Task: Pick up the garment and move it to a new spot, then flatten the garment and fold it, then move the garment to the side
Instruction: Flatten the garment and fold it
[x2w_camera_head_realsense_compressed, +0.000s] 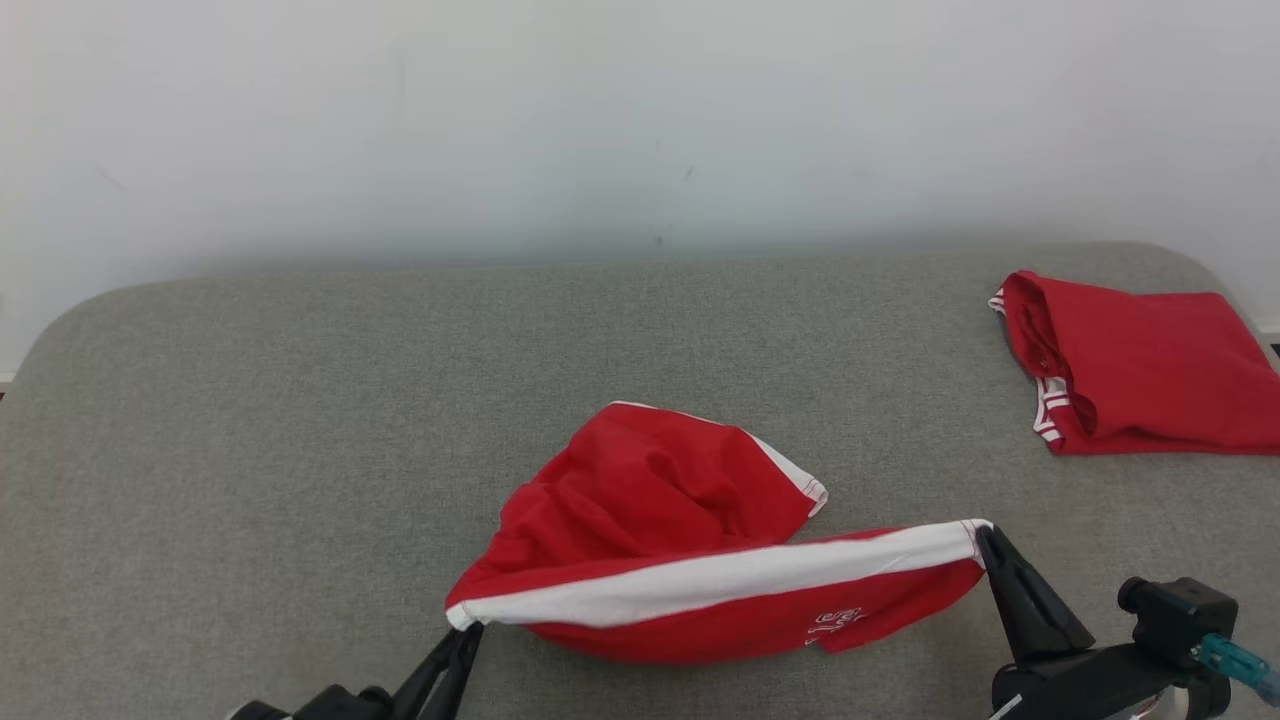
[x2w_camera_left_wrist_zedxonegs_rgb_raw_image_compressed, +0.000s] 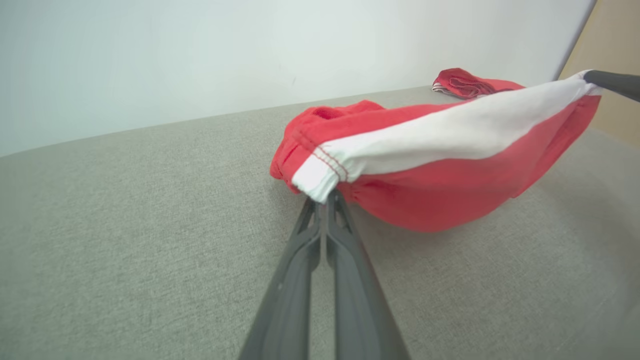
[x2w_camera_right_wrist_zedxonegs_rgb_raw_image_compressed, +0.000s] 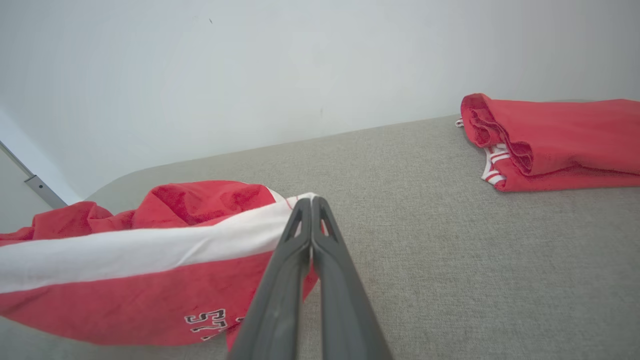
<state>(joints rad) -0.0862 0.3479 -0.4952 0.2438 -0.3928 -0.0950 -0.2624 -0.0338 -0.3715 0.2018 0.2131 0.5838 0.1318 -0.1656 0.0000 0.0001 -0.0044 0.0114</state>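
Red knit cloth with a white band (x2w_camera_head_realsense_compressed: 720, 575): one garment (x2w_camera_head_realsense_compressed: 650, 500), at the front middle of the bench (x2w_camera_head_realsense_compressed: 250, 450).

Position: we find the far half bunched and resting on the bench. The near half is raised and hangs in a shallow sag below the band.

Hold: the left tool (x2w_camera_head_realsense_compressed: 468, 632) is closed tight on the band's left corner. The right tool (x2w_camera_head_realsense_compressed: 985, 538) is likewise closed tight, pinching the right corner. Each has cloth between its fingers and nothing else.

Reason, as we judge it: gripping both ends of one hem draws that edge straight. The piece can then be carried to a fresh spot and laid out flat without twisting.

Axis: the long axis follows the band and runs left to right across the head view. Its right end sits a little higher in that view than its left. The lettering (x2w_camera_head_realsense_compressed: 835, 622) faces us, low on the right side.

Surroundings: the bench has grey woven covering and rounded corners. A second red piece (x2w_camera_head_realsense_compressed: 1140, 370), folded, lies at the far right, well apart from the first. A pale wall (x2w_camera_head_realsense_compressed: 600, 120) stands behind.
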